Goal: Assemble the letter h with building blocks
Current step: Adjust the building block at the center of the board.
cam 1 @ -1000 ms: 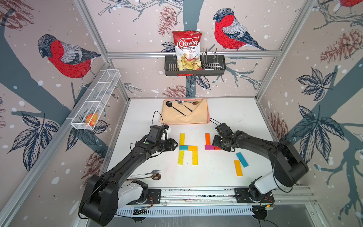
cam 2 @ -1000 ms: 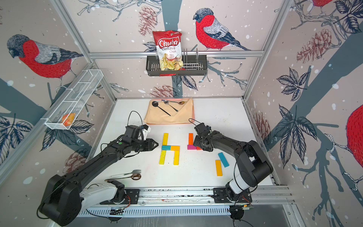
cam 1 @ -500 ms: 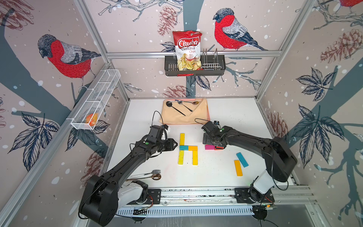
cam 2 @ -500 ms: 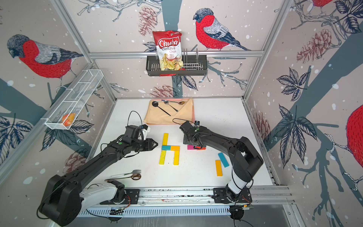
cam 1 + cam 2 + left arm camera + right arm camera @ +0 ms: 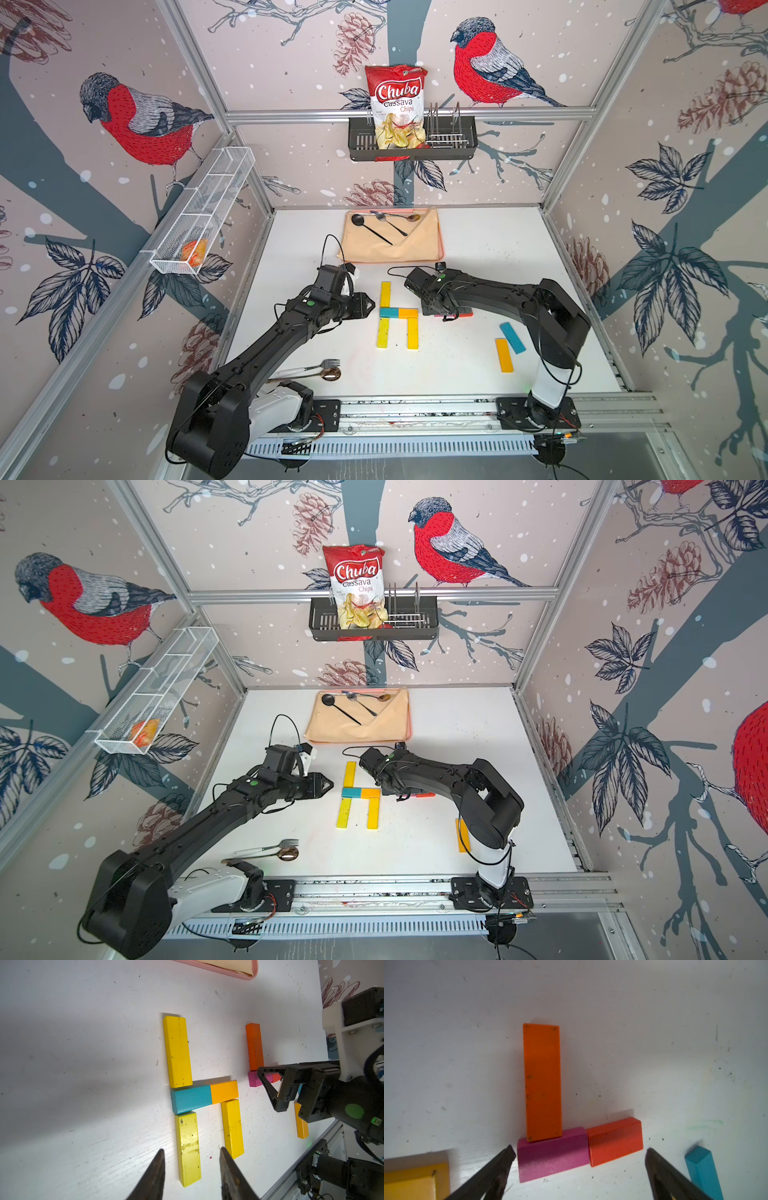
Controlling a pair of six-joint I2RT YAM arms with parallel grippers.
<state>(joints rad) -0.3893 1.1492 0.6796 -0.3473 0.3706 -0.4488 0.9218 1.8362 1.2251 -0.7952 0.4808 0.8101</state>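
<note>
Five building blocks lie as an h mid-table: a yellow one (image 5: 385,295), teal (image 5: 389,312), orange (image 5: 409,313) and two more yellow (image 5: 188,1147) (image 5: 231,1126). My left gripper (image 5: 370,307) hovers open just left of the teal block, holding nothing. To the right of the h, an orange block (image 5: 543,1082) meets a magenta block (image 5: 552,1153) and a red block (image 5: 614,1140) set end to end. My right gripper (image 5: 579,1151) stands wide open over these two, its fingers outside their ends. The right arm hides most of this group in both top views.
A loose teal block (image 5: 512,338) and an orange block (image 5: 503,354) lie at the right. A cloth-lined tray (image 5: 415,249) with spoons sits at the back. A fork and spoon (image 5: 320,370) lie front left. A rack (image 5: 457,143) and a wire basket (image 5: 199,212) hang on the walls.
My right gripper has opened wide and swung left, from beside the magenta and red blocks to over them. The left arm has not moved.
</note>
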